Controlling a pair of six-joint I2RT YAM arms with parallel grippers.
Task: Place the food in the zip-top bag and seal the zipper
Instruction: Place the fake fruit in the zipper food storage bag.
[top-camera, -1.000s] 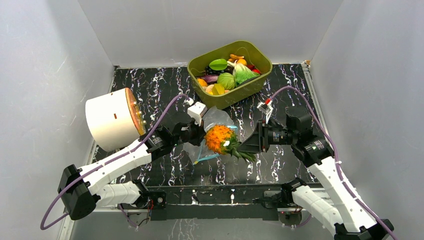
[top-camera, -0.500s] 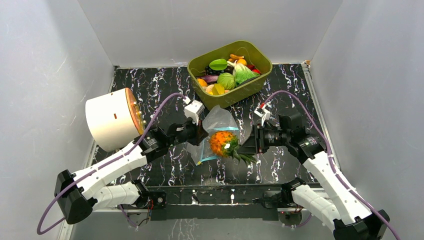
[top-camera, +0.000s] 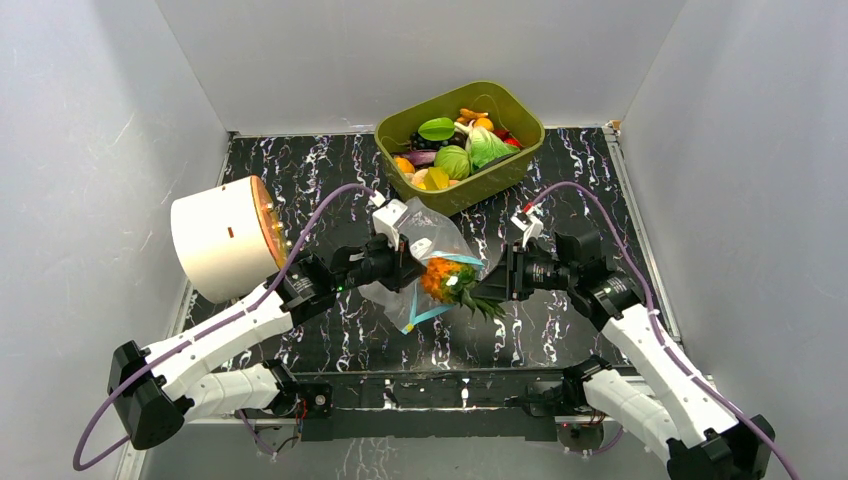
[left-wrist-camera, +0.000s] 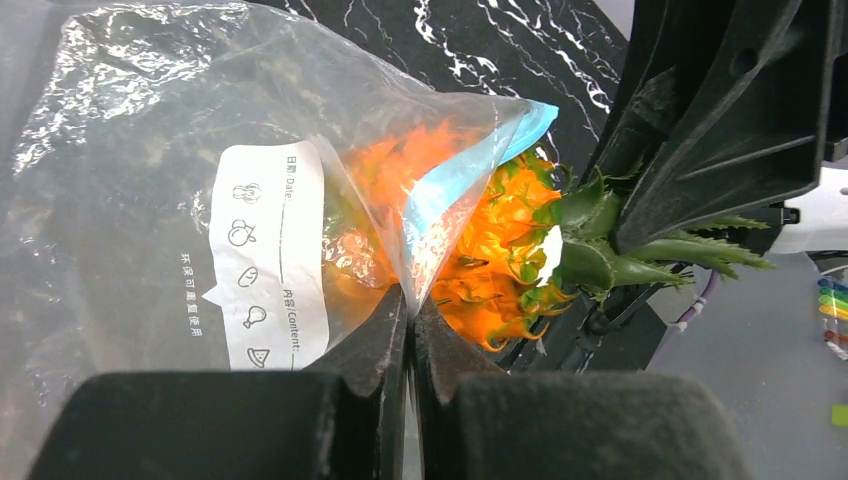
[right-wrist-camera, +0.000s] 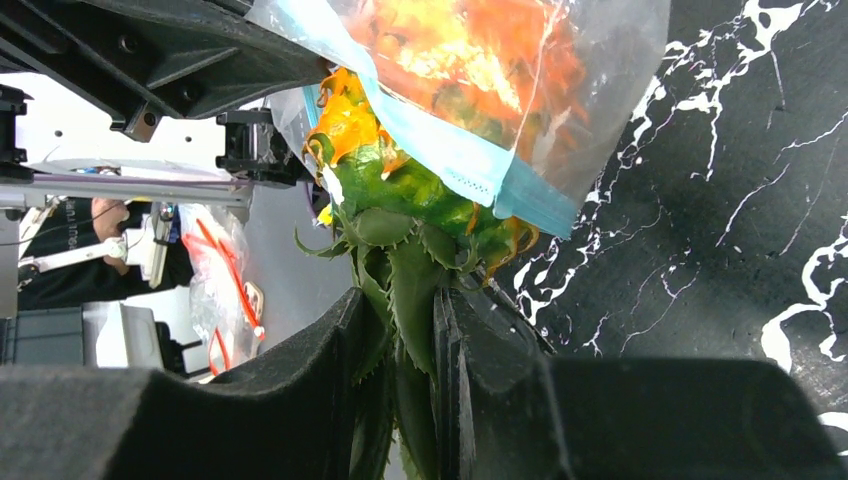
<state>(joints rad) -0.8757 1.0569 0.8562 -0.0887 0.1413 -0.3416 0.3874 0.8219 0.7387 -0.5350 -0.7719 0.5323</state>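
1. One toy pineapple (top-camera: 446, 280) is halfway into the bag (top-camera: 432, 243). Its orange body is partly past the rim, and its green leaves poke out on the right side.
2. The bag is clear and crinkly. It hangs between the two arms, over the middle of the worktop (top-camera: 300, 180). I cannot tell if its bottom touches the worktop.
3. The zipper (left-wrist-camera: 470, 165) is the light-blue strip on the rim. It is open and lies across the pineapple's body.
4. The left fingers (left-wrist-camera: 408, 310) are squeezed shut on one side of the bag, just under the blue strip.
5. The right fingers (right-wrist-camera: 400, 300) are pinched tight on the pineapple's leaves and hold nothing else.
6. More toy food (top-camera: 452, 161) sits in the green tub (top-camera: 478, 190) at the back, close to the bag. A white round thing (top-camera: 215, 238) stands on the left.
7. Only one side of the bag's mouth is held. The loose side may fold in and block the pineapple.
8. The bumpy skin may catch on the rim. A hard push could then pull the thin plastic out of the left fingers.
9. The leaves look thin and slick. They might slip from the right fingers, and the pineapple could drop out.
10. If the leaves lie across the rim, the zipper cannot close.
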